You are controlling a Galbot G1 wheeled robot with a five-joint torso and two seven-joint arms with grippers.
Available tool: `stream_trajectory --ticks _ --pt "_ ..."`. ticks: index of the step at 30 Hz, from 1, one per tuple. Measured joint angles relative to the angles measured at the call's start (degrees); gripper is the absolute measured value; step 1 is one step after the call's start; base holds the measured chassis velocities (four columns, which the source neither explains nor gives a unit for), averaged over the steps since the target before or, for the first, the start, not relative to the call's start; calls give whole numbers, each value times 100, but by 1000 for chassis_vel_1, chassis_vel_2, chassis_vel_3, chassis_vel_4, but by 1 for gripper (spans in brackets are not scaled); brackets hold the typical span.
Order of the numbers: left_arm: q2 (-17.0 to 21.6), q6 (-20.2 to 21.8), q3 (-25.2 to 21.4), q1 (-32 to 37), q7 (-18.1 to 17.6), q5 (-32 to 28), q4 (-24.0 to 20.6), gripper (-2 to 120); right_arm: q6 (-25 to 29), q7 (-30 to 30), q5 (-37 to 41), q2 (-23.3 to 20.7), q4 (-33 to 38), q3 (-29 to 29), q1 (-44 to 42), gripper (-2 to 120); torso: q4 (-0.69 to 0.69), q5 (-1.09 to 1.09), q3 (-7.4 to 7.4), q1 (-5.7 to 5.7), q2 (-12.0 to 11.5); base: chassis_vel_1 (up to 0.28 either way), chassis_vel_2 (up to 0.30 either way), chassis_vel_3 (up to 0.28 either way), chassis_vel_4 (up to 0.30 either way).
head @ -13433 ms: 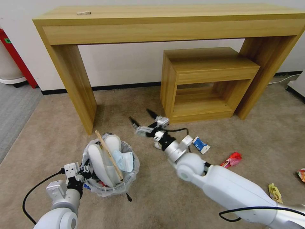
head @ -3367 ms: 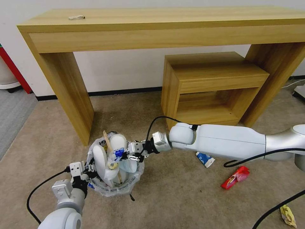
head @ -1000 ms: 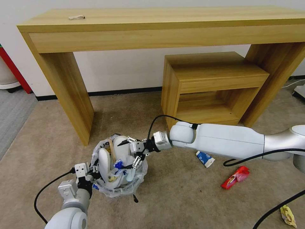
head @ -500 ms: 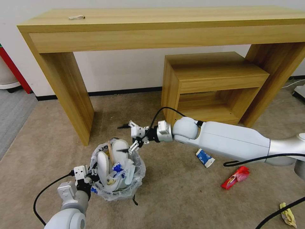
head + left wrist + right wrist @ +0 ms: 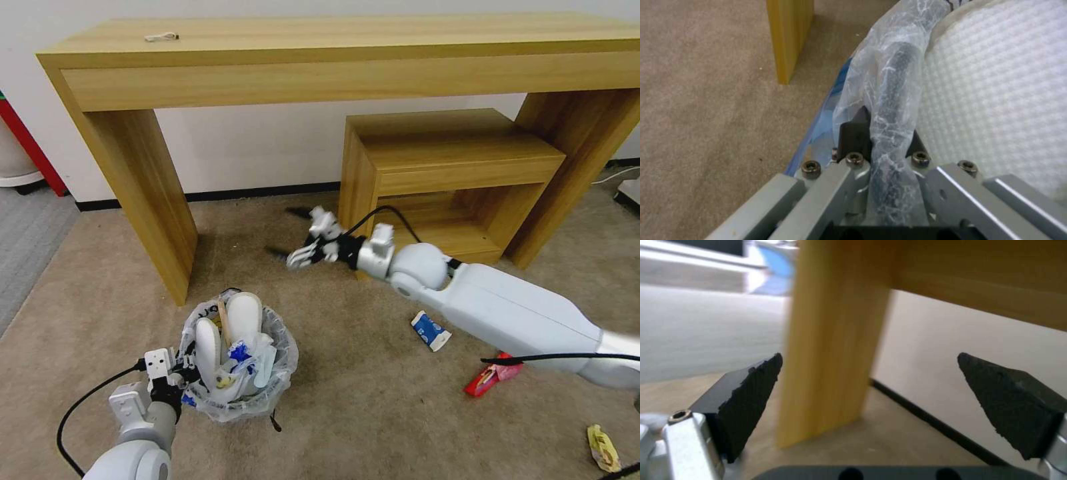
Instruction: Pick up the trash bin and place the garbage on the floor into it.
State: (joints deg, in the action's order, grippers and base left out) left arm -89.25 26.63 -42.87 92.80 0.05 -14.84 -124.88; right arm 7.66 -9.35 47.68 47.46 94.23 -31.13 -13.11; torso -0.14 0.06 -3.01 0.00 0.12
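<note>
Right gripper (image 5: 288, 233) hangs empty, jaws wide, above the carpet near the small shelf. Left gripper (image 5: 175, 369) is clamped on the trash bin (image 5: 283, 347) rim. Bin's overstuffed; white slippers (image 5: 244, 315) stick out, so tilting could spill them. Carton (image 5: 429, 331) and red wrapper (image 5: 492, 373) not yet collected.

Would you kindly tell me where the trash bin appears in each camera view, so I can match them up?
Head view: the trash bin is low and left, its rim gripped by the left tool.
Left wrist view: its bag-wrapped rim runs up the middle, clamped in the left tool.
Right wrist view: the camera faces the table leg and wall instead.
Shared landmark: that wooden table leg.
</note>
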Motion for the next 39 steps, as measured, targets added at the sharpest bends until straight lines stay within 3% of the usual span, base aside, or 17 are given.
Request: stream_trajectory --ticks 7,15,27,39 --pt "28 1 0 96 4 -6 -92 3 -324 1391 78 -510 285 983 -1254 100 -1 0 0 0 0 0 0 0 0" --pt "156 107 -3 173 16 -259 -179 3 -623 2385 94 -814 339 1821 -2196 100 0 0 0 0 0 0 0 0 0" --pt "547 87 47 -85 189 -603 -21 3 -390 2354 156 -952 624 2976 -3568 100 0 -1 0 0 0 0 0 0 0" --pt "874 69 204 -248 266 -796 145 3 -354 2419 -31 -794 792 3793 -4322 100 -1 -3 0 0 0 0 0 0 0"
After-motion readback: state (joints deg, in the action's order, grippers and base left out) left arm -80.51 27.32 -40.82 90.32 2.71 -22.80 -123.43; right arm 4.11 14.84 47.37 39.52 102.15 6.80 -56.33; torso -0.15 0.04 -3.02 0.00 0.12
